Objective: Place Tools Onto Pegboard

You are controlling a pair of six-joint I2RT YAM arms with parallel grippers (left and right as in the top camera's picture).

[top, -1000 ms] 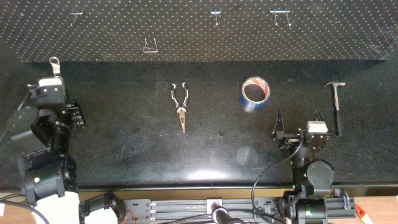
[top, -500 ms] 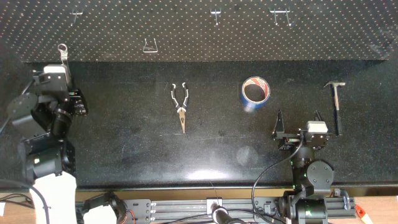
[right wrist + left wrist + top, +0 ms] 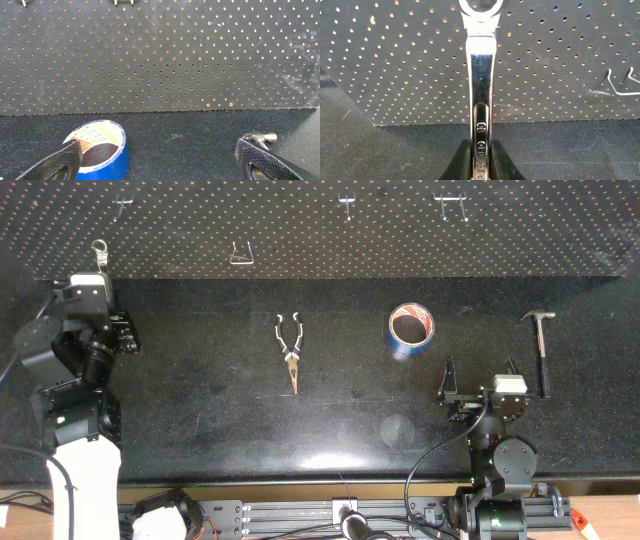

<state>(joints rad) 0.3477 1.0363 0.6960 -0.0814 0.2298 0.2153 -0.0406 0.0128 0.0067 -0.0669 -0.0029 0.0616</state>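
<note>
The wrench (image 3: pixel 481 75) is polished metal, mirror-glossy and smooth. My left pincer (image 3: pixel 480 160) gripping it looks like matt black plastic. The pegboard (image 3: pixel 395 65) is dark and matt; the table (image 3: pixel 220 400) is black, grainy, rough.

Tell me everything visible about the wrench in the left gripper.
The wrench is a polished, silvery metal bar with a ring end at its far tip and stamped marks on the shank. The left gripper is shut on its lower shank, pointing the ring end at the pegboard. Whether it touches the board is unclear.
</note>
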